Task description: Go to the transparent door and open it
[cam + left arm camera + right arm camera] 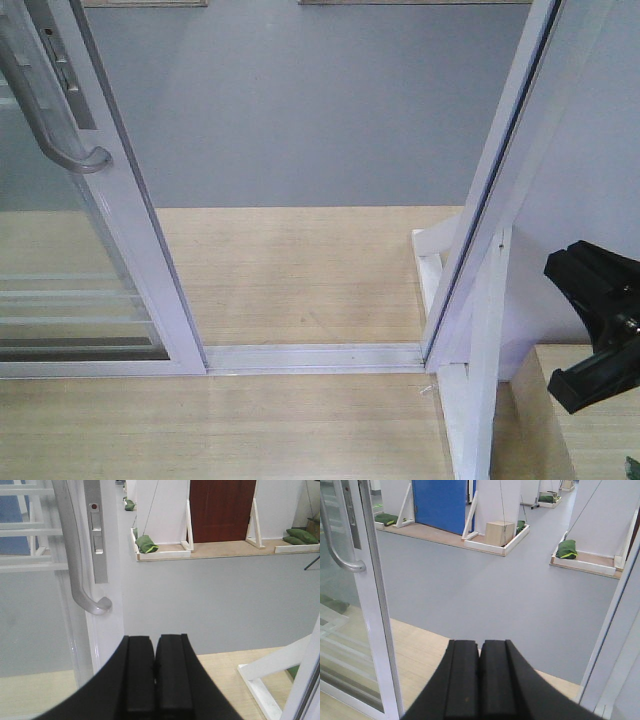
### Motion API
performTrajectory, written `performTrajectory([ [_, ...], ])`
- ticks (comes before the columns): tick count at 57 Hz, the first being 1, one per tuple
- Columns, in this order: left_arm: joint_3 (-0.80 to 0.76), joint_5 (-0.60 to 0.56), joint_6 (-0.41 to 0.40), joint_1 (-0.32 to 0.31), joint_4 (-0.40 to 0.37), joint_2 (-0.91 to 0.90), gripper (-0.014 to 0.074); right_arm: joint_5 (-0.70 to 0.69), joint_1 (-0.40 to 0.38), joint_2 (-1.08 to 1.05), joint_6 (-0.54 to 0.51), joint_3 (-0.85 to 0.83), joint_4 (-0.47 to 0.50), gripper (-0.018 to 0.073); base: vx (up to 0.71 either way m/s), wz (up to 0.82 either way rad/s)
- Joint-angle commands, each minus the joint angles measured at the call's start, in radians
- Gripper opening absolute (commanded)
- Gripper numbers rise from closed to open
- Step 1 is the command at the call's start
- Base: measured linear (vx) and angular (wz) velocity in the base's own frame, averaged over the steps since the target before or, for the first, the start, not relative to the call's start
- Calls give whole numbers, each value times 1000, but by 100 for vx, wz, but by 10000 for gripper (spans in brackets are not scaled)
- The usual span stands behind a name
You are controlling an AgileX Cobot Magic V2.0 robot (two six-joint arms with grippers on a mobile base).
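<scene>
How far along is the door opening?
Done: the transparent door stands slid left, leaving a gap over the floor track to the white frame post. In hand: nothing; left gripper and right gripper are shut, off the handle. Left: nothing obvious.

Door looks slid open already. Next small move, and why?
Probably hold both arms and do nothing more: the white-framed glass sliding door with the curved grey bar handle stands left, its floor track exposed. Left gripper and right gripper are shut, touching nothing.
</scene>
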Motion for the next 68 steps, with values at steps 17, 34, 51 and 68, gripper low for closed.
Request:
performTrajectory([
  [17, -30, -69, -9, -6, -6, 7, 118, -77, -3, 2, 2, -28, 1, 46, 0, 0],
  [34, -28, -142, 11, -6, -43, 7, 118, -77, -3, 2, 2, -28, 1, 46, 0, 0],
  [51, -29, -183, 417, -6, -359, 7, 122, -77, -3, 2, 2, -28, 1, 46, 0, 0],
  [68, -29, -183, 416, -6, -357, 4, 122, -77, -3, 2, 2, -28, 1, 46, 0, 0],
])
